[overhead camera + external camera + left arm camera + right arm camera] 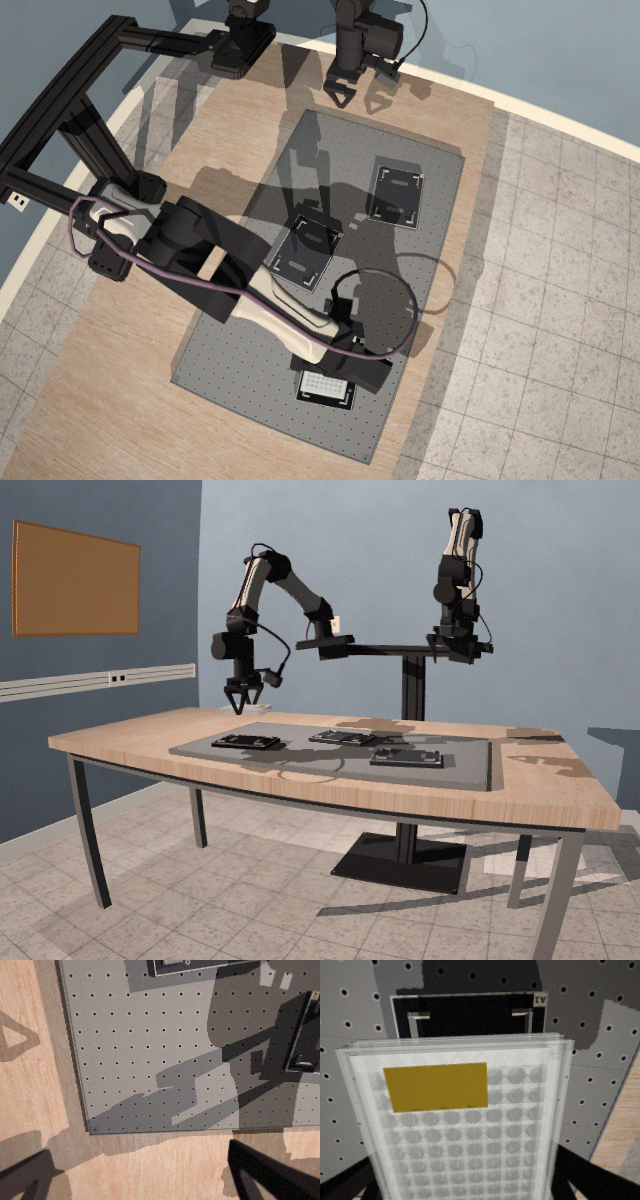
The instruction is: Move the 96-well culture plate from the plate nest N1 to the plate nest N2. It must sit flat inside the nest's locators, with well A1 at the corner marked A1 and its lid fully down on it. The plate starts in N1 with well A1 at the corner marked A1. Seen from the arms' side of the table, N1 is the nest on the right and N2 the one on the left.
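We see the clear-lidded culture plate (pixel 324 384) (pixel 263 712) (pixel 470 1125), yellow-labelled, raised above its nest (pixel 326 404) (pixel 470 1015). Our right tool (pixel 330 369) (pixel 244 707) (pixel 467 1152) grips it, fingers fairly wide; our left tool (pixel 340 100) (pixel 457 653) (pixel 141 1153) gapes wide, holding nothing.

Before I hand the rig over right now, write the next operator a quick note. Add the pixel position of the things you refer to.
Left gripper (pixel 341 98) (pixel 450 658) (pixel 140 1160): open, empty, away from the nests.
Right gripper (pixel 338 369) (pixel 244 707) (pixel 465 1185): fingers shut on the culture plate (pixel 324 384) (pixel 262 708) (pixel 470 1150).
Done: plate gripped and raised above N1 (pixel 326 405) (pixel 245 741) (pixel 470 1005); lid on, full seating unclear.
Left: carry it to N2 (pixel 397 197) (pixel 405 759) (pixel 205 964), past the middle nest (pixel 305 253) (pixel 341 737) (pixel 311 1045); match A1, seat flat, release, check lid.
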`<state>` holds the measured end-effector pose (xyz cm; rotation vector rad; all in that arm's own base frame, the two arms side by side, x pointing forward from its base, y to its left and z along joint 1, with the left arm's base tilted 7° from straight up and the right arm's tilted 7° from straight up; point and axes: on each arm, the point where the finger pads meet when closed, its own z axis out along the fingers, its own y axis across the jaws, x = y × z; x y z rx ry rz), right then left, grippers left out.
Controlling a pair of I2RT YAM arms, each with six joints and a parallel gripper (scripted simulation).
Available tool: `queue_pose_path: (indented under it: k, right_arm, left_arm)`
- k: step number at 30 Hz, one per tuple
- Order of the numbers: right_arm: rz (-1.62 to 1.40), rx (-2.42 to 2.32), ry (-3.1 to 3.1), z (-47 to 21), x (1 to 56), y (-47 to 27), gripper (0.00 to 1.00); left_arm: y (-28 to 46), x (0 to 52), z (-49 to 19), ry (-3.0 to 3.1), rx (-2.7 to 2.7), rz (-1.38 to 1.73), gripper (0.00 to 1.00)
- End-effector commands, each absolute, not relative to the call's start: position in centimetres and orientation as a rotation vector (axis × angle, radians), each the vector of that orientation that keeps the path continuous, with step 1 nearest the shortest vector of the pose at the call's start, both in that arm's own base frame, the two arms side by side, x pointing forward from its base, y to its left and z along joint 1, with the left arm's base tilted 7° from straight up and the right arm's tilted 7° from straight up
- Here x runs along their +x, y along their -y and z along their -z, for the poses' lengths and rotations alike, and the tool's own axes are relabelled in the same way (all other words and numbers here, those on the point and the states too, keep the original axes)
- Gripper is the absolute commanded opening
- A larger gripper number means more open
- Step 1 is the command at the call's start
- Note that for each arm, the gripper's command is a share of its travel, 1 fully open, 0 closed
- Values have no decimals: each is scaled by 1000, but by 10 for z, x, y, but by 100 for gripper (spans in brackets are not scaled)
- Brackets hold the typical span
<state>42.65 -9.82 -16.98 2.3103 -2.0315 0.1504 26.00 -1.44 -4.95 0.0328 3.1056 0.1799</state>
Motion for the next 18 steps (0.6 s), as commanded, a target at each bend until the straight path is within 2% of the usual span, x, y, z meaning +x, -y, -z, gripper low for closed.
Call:
queue_pose_path:
  k: [1,18]
  right_arm:
    - [-176,2317,2036,162,433,97,0]
    - [-176,2317,2036,162,433,97,0]
  left_arm:
    - [17,266,47,-3088,49,-173,100]
    - [17,266,47,-3088,49,-173,100]
